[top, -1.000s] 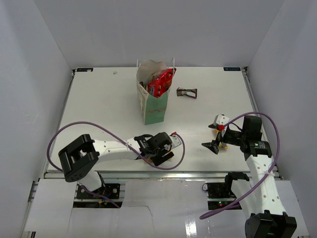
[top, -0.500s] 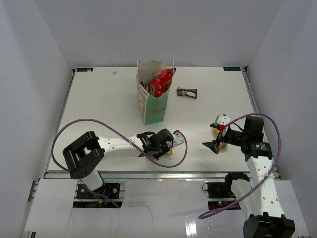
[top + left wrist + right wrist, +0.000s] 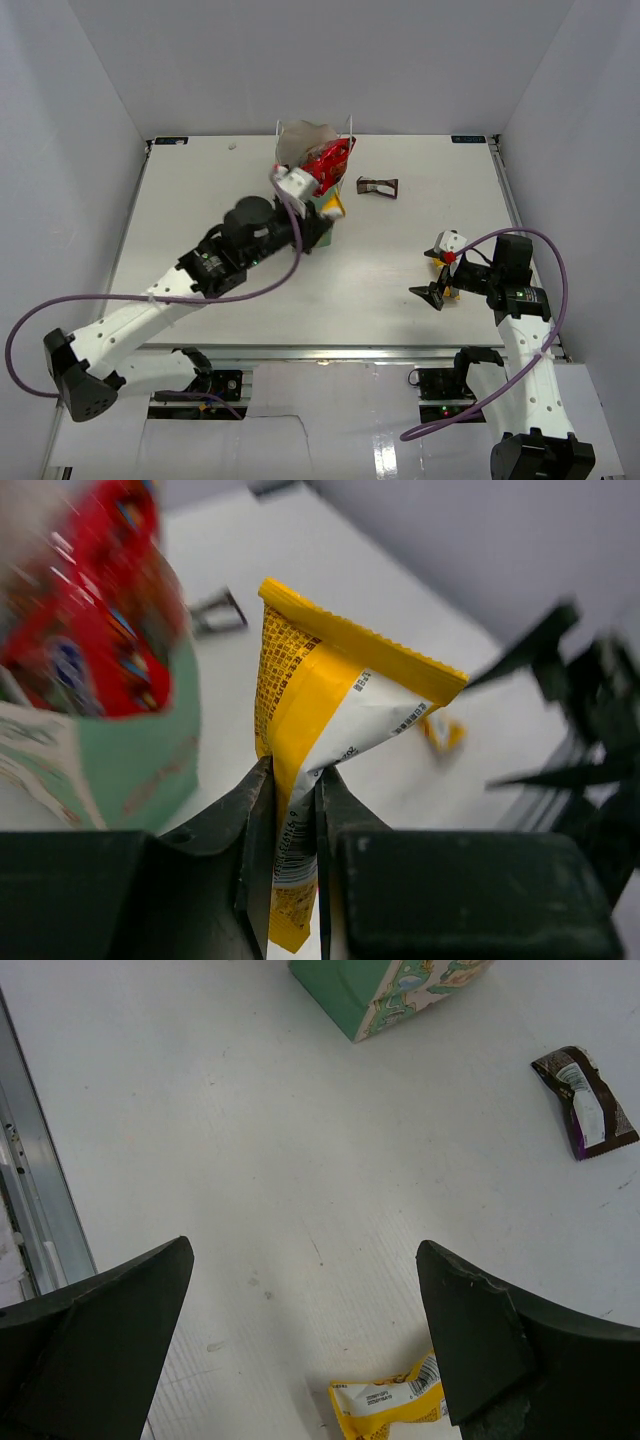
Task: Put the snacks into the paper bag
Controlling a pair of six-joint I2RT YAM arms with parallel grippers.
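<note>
Between jaws of left gripper (image 3: 292, 780), clamped tight: yellow bar (image 3: 330, 690), pinched at lower end; mint-green paper bag (image 3: 140, 770) just left of tool, so advisable to carry fully over its rim before release.

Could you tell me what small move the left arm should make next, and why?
Probably shift the left tool a little over the open top of the paper bag before letting go: it is shut on the yellow bar, which is beside the bag's green wall, not above the opening where the red packet sits.
</note>
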